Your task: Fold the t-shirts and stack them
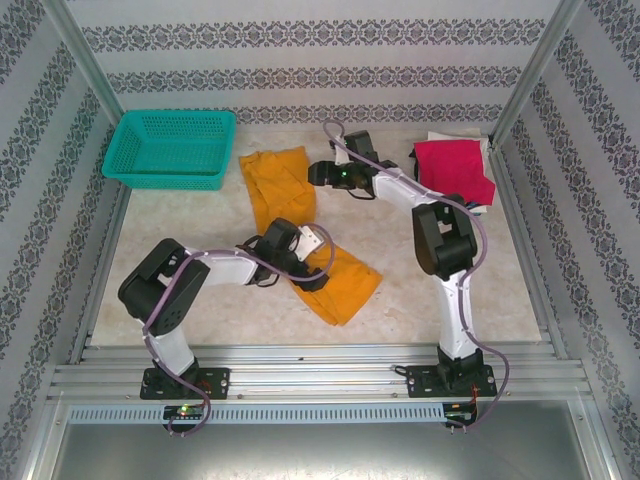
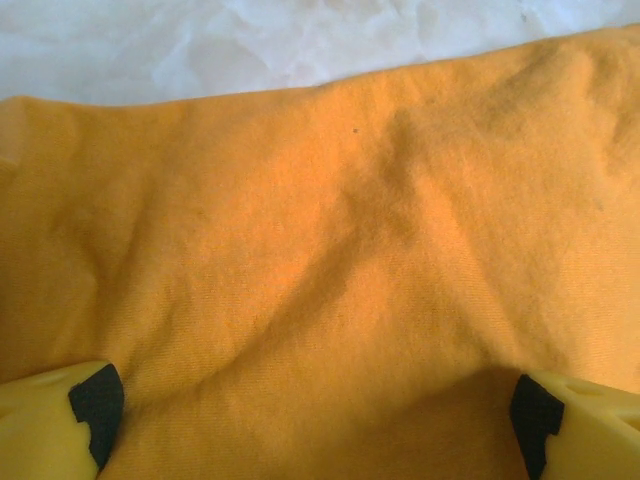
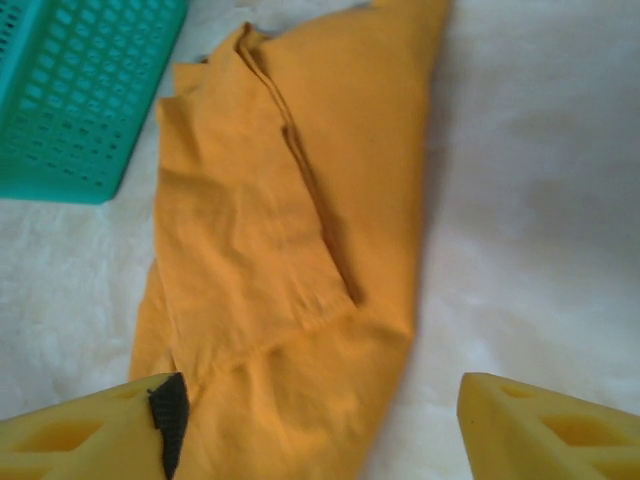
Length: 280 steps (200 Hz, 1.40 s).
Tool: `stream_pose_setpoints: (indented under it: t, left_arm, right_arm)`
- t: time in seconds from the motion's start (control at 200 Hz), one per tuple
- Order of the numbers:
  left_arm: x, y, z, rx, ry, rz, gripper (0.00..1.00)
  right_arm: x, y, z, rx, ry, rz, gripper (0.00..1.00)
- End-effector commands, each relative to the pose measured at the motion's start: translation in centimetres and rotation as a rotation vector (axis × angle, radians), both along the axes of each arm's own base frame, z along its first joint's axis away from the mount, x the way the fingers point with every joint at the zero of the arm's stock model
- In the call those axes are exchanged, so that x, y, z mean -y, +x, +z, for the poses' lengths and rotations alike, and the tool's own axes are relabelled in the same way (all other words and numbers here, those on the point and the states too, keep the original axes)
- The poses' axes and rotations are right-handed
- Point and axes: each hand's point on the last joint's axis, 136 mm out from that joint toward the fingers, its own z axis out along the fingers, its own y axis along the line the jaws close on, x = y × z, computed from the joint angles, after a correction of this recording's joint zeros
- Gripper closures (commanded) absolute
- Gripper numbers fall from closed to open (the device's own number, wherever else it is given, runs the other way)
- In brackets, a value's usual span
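A mustard-orange t-shirt (image 1: 290, 200) lies in a long, partly folded strip across the middle of the table. My left gripper (image 1: 312, 262) hovers low over its near part; in the left wrist view the left gripper (image 2: 315, 420) stands wide open, with orange cloth (image 2: 330, 250) spread under it and nothing pinched. My right gripper (image 1: 312, 175) is at the shirt's far right edge. In the right wrist view the right gripper (image 3: 315, 420) is open above the shirt (image 3: 290, 230), one fingertip (image 3: 170, 420) over cloth. A folded crimson-red t-shirt (image 1: 452, 170) rests on white cloth (image 1: 455, 136) at the back right.
A teal mesh basket (image 1: 170, 148) stands at the back left, close to the orange shirt's far end, and its corner (image 3: 80, 100) appears in the right wrist view. Patterned walls and metal posts enclose the table (image 1: 200, 215); a metal rail runs along the near edge.
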Motion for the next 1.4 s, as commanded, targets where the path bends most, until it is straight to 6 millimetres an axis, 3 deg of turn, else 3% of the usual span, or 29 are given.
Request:
stream_pose_setpoints:
  t: [0.0, 0.115, 0.21, 0.385, 0.425, 0.5, 0.629, 0.789, 0.889, 0.999, 1.114, 1.274, 1.394]
  left_arm:
    - [0.8, -0.6, 3.1, 0.027, -0.129, -0.008, 0.00]
    - [0.9, -0.9, 5.3, 0.074, -0.181, -0.021, 0.00]
    - [0.6, -1.3, 6.9, 0.118, -0.203, -0.023, 0.00]
    - [-1.0, -1.4, 9.6, 0.196, -0.235, 0.018, 0.00]
    - [-1.4, -1.4, 10.0, 0.212, -0.241, 0.033, 0.00]
    - [-2.1, -1.3, 10.4, 0.229, -0.250, 0.055, 0.00]
    - [-2.5, -1.4, 10.5, 0.236, -0.256, 0.065, 0.00]
    - [-2.3, -1.3, 10.0, 0.223, -0.256, 0.061, 0.00]
    - [-1.9, -1.3, 9.4, 0.196, -0.258, 0.045, 0.00]
    - [-1.5, -1.2, 8.9, 0.179, -0.281, 0.041, 0.00]
    - [-1.0, -0.8, 8.7, 0.159, -0.338, 0.053, 0.00]
    - [-1.2, 1.0, 8.2, 0.089, -0.382, 0.142, 0.00]
    - [-1.5, 2.6, 8.0, 0.034, -0.406, 0.214, 0.00]
  right_arm:
    - [-3.5, 0.2, -0.1, -0.018, 0.083, 0.076, 0.41]
    - [-6.4, 1.0, -1.6, -0.073, 0.143, 0.088, 0.47]
    - [-7.4, 1.6, -3.7, -0.138, 0.144, 0.055, 0.50]
    - [-6.6, 2.4, -8.2, -0.332, 0.109, -0.039, 0.47]
    - [-6.4, 2.6, -8.5, -0.365, 0.128, -0.038, 0.47]
    - [-5.1, 3.4, -8.7, -0.396, 0.145, -0.088, 0.49]
    - [-1.0, 5.0, -9.8, -0.385, 0.067, -0.198, 0.49]
    - [3.6, 7.1, -10.5, -0.411, 0.127, -0.287, 0.49]
    - [6.6, 8.6, -9.5, -0.362, 0.105, -0.341, 0.49]
    - [9.4, 10.7, -7.1, -0.263, 0.094, -0.378, 0.47]
    - [10.3, 12.0, -4.0, -0.194, 0.138, -0.332, 0.45]
    - [10.1, 11.0, 1.6, -0.025, 0.110, -0.248, 0.38]
    - [10.5, 8.5, 4.5, 0.103, 0.072, -0.200, 0.34]
